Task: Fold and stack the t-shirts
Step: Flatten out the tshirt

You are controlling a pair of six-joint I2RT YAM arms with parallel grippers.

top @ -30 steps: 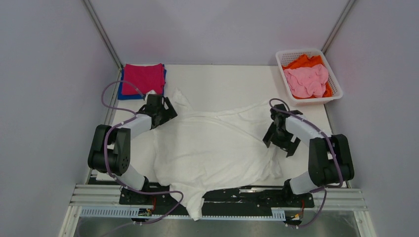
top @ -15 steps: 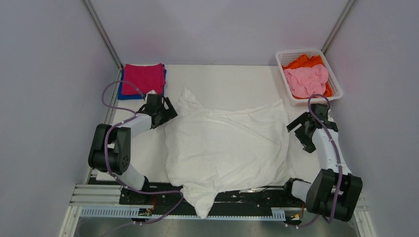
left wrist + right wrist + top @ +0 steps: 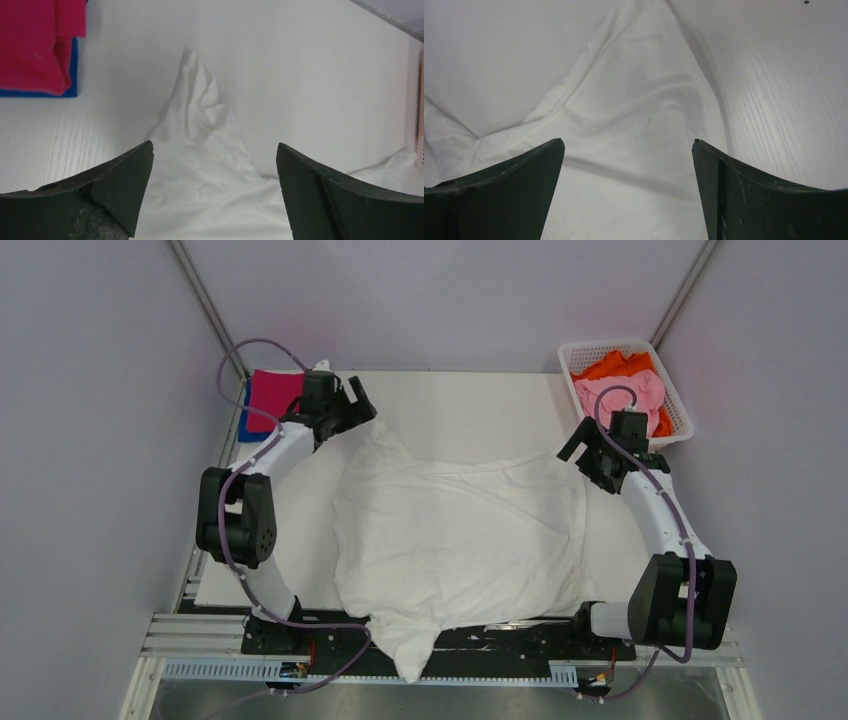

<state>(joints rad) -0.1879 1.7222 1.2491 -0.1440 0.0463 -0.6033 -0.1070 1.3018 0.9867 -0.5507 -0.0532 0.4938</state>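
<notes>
Two grippers, both wide open and holding nothing.

Left gripper (image 3: 357, 405) is up at 11 o'clock on the bench (image 3: 470, 400), just beside the folded stack. My left wrist view looks down between the fingers at a crumpled sleeve peak of the white tee (image 3: 460, 540). The fingers don't touch the cloth.

Right gripper (image 3: 586, 462) is at 2 o'clock, over the tee's far-right corner and near the basket (image 3: 600, 345). Right wrist view shows that corner's pointed fold lying flat on the bench between the fingers.

The white tee is spread across the bench centre and wrinkled. Its sleeve points to 11 o'clock, and a tail of cloth hangs over the near edge at 6 o'clock, across the arm rail.

Magenta tee (image 3: 272, 392) is folded on top of the blue tee (image 3: 73, 75) in the 10 o'clock corner. Only a blue edge shows under it.

Pink tee (image 3: 640, 390) is bunched on the orange tee (image 3: 610, 365) inside the basket at 1 o'clock. Both are unfolded.
</notes>
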